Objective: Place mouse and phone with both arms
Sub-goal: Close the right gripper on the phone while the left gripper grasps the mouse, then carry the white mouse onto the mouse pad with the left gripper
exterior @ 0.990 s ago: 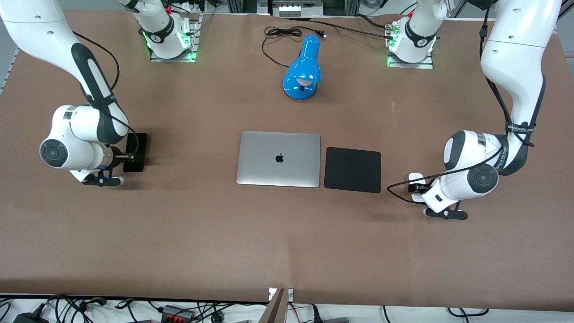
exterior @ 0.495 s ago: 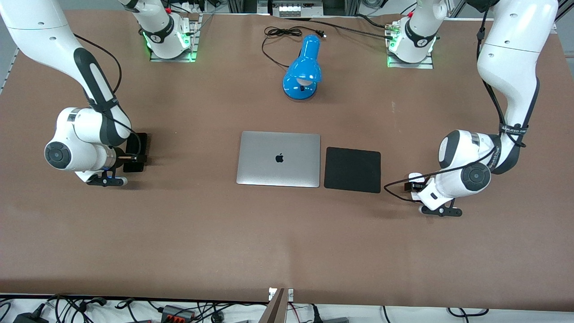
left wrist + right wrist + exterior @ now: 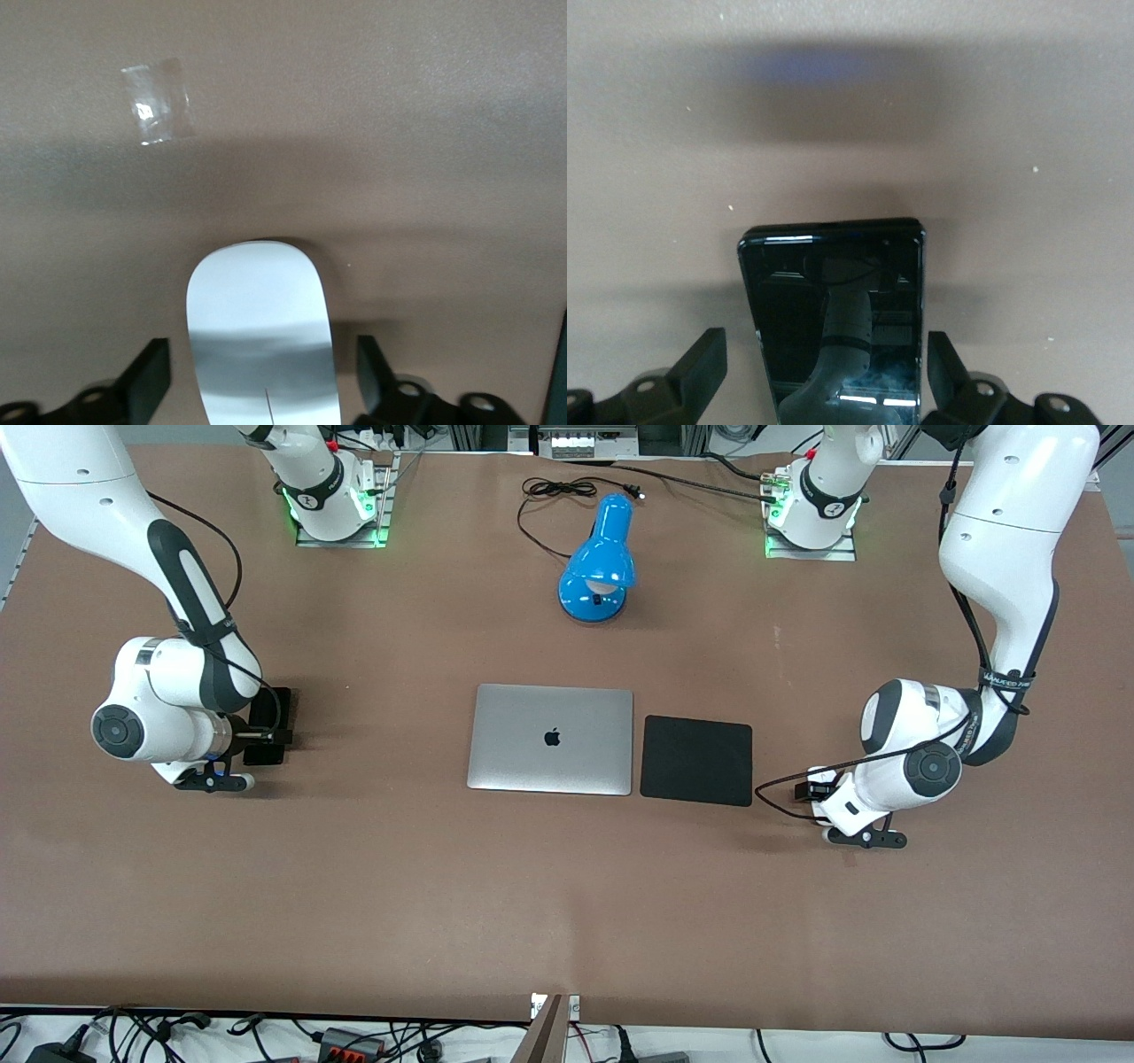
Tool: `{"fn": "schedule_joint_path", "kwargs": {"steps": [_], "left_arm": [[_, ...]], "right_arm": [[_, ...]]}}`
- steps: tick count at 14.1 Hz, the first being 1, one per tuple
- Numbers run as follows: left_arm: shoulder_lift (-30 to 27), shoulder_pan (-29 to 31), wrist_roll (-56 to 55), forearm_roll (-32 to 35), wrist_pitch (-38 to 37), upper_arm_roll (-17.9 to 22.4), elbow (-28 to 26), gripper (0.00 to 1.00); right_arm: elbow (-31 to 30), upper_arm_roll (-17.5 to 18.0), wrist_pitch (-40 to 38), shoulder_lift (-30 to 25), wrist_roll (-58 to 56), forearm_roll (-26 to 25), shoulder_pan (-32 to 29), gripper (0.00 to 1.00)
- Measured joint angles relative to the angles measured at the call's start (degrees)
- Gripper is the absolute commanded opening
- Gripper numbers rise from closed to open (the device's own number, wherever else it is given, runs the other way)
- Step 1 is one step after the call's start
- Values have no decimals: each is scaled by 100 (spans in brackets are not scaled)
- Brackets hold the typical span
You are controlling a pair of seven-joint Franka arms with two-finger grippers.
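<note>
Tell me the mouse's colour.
Glossy white mouse with a thin grey line, clearest in the left wrist view.

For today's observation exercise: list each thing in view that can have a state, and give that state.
Silver laptop: lid closed.
Blue desk lamp: unplugged, unlit.
White oval mouse: on table between open jaws of left gripper.
Black glossy phone: screen dark, flat between open jaws of right gripper.
</note>
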Motion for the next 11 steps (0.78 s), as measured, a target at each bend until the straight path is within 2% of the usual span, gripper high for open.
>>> {"fn": "schedule_joint_path", "kwargs": {"steps": [6, 11], "left_arm": [[-7, 0, -11, 0, 3, -1, 3, 55], [-106, -6, -128, 0, -262, -147, 129, 53]], "right_arm": [[-146, -1, 8, -53, 0, 0, -1, 100], [-442, -2, 493, -88, 1, 0, -2, 100]]}}
